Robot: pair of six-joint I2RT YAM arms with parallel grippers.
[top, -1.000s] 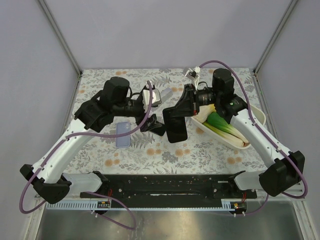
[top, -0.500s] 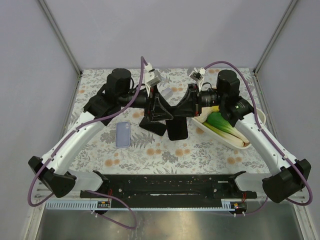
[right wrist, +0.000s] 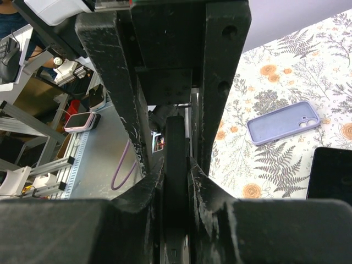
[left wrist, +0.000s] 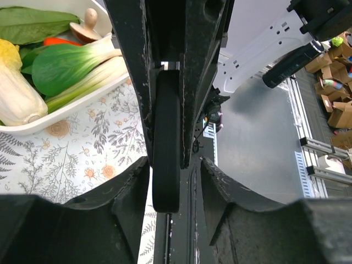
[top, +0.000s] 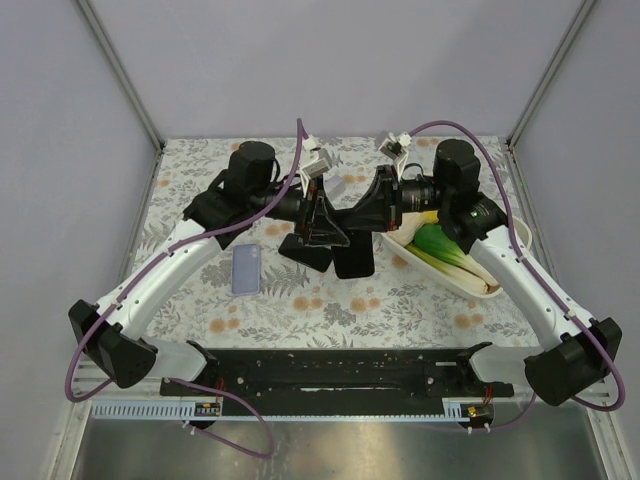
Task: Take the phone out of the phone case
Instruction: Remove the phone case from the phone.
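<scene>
A black phone in its black case [top: 355, 258] hangs upright above the table, pinched at its top by my right gripper [top: 370, 213]. In the right wrist view that gripper [right wrist: 176, 162] is shut on the phone [right wrist: 176, 137], seen edge-on. My left gripper [top: 333, 222] faces it from the left. In the left wrist view the left gripper [left wrist: 175, 165] is open. Its fingers stand either side of the phone's rounded edge [left wrist: 166, 148], with a gap on the right side.
A lilac phone case [top: 246, 268] lies on the floral tablecloth, left of centre, also in the right wrist view [right wrist: 283, 122]. A flat black item [top: 305, 250] lies under the left gripper. A white tray [top: 520, 235] of vegetables sits at the right.
My left arm has swung right from near the lilac case, bringing its open gripper around the edge of the held phone. The right gripper has kept its hold and shifted slightly.
</scene>
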